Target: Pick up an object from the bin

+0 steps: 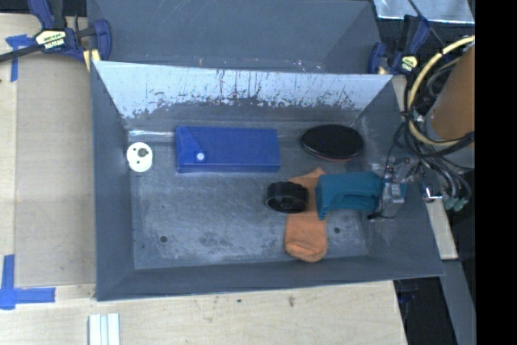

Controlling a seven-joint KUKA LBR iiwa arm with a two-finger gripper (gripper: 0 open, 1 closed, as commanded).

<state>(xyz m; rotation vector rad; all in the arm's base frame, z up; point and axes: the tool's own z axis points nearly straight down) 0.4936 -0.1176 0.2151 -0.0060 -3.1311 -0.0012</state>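
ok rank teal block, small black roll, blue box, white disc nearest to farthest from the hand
1. teal block, beside the hand, right side
2. small black roll, centre
3. blue box, back left
4. white disc, far left

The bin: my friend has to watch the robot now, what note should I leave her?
Gripper: low at the right side of the bin, right beside a teal block; a hold on it cannot be made out.
Nearby: an orange cloth and a small black round piece lie to the left of the block.
Farther off: black oval disc, blue box, white round piece.
Done: nothing is lifted yet.
Left: grip one thing, probably the teal block, and lift it out.
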